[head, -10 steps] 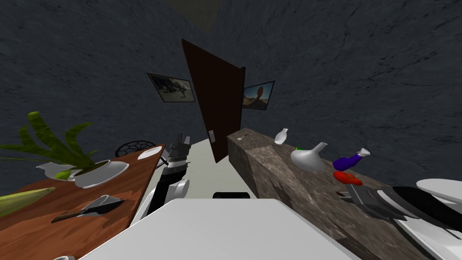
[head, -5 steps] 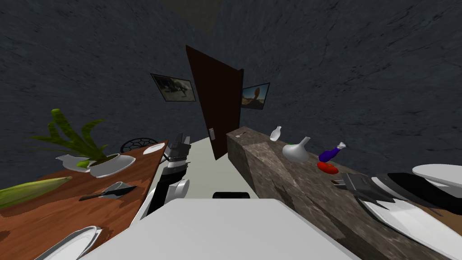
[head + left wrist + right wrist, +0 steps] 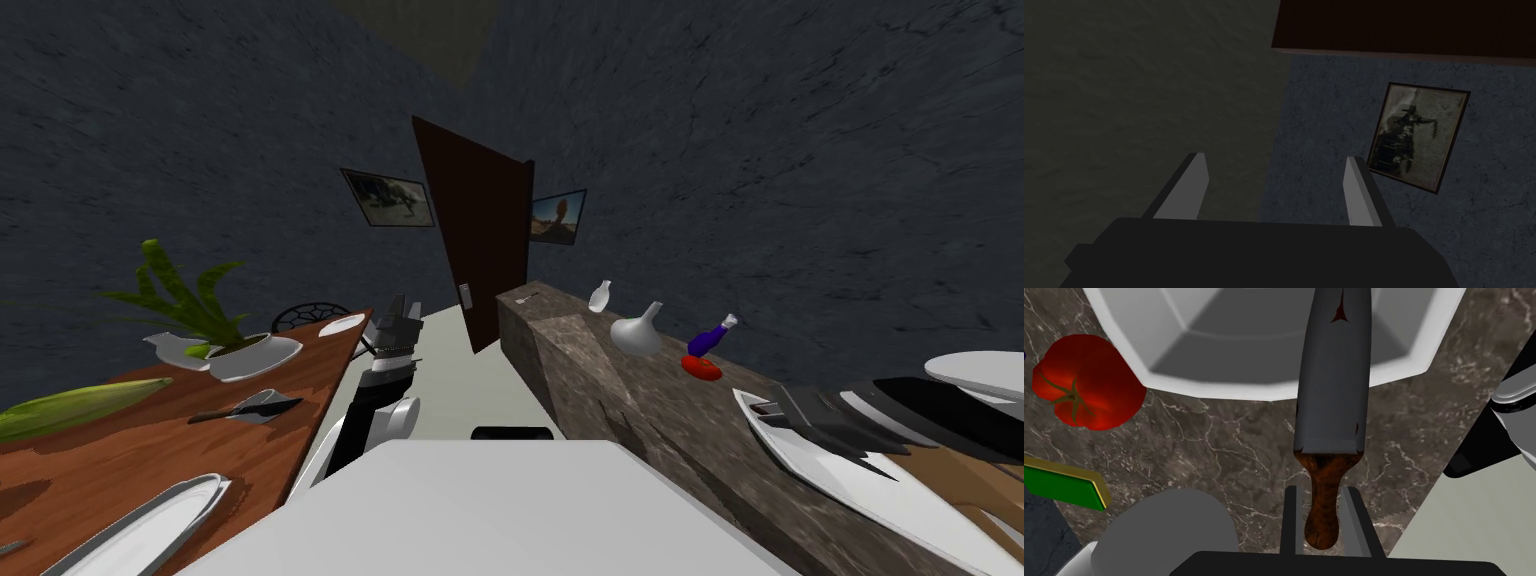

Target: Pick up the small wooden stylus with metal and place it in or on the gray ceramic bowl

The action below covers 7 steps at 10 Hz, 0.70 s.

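Observation:
My right gripper (image 3: 1320, 490) is shut on the stylus's brown wooden handle (image 3: 1323, 508). Its long grey metal blade (image 3: 1334, 378) points back, over the rim of the pale grey bowl (image 3: 1224, 390) on the marble counter (image 3: 1234, 448). In the head view the right gripper (image 3: 775, 408) hangs at the far end of that bowl (image 3: 850, 485). My left gripper (image 3: 1276, 165) is open and holds nothing; it is raised beside the wooden table (image 3: 402, 308).
A red tomato (image 3: 1086, 383), a green flat object (image 3: 1064, 488) and a white vase (image 3: 637, 332) lie on the counter, with a purple bottle (image 3: 712, 338) behind. A wooden table (image 3: 150, 460) with a plant and plates stands left. A dark door (image 3: 480, 240) is ahead.
I have moved along the counter: the vase, bottle and tomato have drifted farther off, and the bowl has come under my right gripper. The stylus stays gripped.

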### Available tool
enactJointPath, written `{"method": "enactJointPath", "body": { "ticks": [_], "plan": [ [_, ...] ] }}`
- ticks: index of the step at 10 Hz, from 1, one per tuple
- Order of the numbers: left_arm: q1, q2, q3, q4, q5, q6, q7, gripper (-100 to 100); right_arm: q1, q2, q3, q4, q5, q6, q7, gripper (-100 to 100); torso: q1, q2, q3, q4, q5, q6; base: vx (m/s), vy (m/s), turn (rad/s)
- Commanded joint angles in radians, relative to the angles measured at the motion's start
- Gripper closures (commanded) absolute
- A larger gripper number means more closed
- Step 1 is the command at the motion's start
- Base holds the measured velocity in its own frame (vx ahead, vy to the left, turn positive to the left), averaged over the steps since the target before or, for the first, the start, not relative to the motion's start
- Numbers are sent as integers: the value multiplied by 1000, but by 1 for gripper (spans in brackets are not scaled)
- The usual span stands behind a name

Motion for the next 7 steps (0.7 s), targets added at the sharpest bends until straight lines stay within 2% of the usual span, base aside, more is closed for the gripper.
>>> {"method": "enactJointPath", "body": {
  "ticks": [1,3,5,6,7],
  "plan": [
    [0,0,0,0,0,0,0,0,-6,-25,33,16,-7,-30,-3,100,0,0,0,0,0,0,-24,-107,34],
    [0,0,0,0,0,0,0,0,15,-63,65,28,-33,-57,-3,100,-1,0,0,0,0,0,-28,-153,51],
    [0,0,0,0,0,0,0,0,34,-96,95,39,-55,-80,-1,100,-7,-1,-1,0,-1,0,-15,-199,52],
    [0,0,0,0,0,0,0,0,34,-96,95,39,-55,-80,-1,100,-6,-1,-1,-1,-2,0,-8,-101,11],
    [0,0,0,0,0,0,0,0,49,-119,118,47,-72,-95,1,100,-2,-2,-2,-1,-1,0,-10,-107,35]
  ]
}}
